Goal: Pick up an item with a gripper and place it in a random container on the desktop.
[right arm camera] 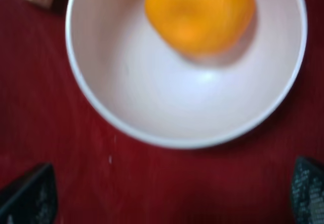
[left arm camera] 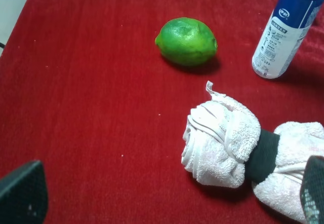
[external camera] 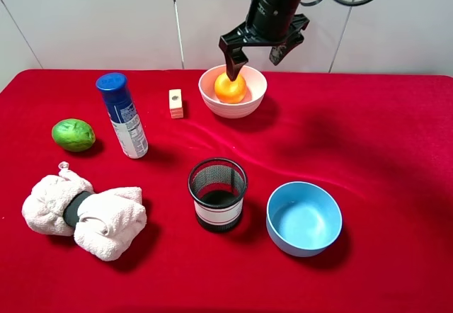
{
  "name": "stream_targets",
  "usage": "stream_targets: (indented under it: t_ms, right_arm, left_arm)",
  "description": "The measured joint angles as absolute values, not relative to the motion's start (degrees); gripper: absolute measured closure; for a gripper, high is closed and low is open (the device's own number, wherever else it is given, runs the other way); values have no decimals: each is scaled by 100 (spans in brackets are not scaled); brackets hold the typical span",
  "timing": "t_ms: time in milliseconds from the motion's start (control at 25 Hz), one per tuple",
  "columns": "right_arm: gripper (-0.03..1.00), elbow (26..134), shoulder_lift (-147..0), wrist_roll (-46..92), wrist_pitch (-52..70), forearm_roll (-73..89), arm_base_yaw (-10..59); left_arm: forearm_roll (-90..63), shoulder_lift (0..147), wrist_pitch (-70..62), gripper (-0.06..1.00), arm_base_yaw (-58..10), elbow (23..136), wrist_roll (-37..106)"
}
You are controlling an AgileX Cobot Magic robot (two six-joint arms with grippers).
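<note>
One orange (external camera: 230,88), round, bright, evenly coloured (skin detail blurred), sits inside pink-white bowl (external camera: 249,105) at back of red desktop (external camera: 382,136). R gripper (external camera: 255,58) hangs just above it, jaws spread wide, empty. L gripper (left arm camera: 167,193) jaws wide apart, empty, near towel roll (left arm camera: 217,143).

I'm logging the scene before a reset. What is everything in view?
orange: 1, orange, in the pale bowl
pale bowl: 1, pink-white, back centre
lime: 1, green, left side
bottle: 1, white, blue cap, right of lime
block: 1, pale, left of pale bowl
mesh cup: 1, black, front centre
blue bowl: 1, light blue, right of mesh cup
towel: 1, white, dark band, front left
cloth: 1, red, under everything
right pincer: 1, black, open above pale bowl
left pincer: 1, dark, open near towel
</note>
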State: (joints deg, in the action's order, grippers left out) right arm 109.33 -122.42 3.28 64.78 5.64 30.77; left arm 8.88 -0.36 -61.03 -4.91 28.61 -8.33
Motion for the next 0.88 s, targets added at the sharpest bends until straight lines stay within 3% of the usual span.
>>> stream_targets:
  t_ms: [480, 880]
  right_arm:
    - [27, 10813, -11544, 415, 6951, 731, 3112]
    - [27, 9334, -10420, 421, 6962, 558, 3260]
  left_arm:
    - [888, -36, -6103, -5, -491, 2861, -833]
    - [888, -36, -6103, -5, -491, 2861, -833]
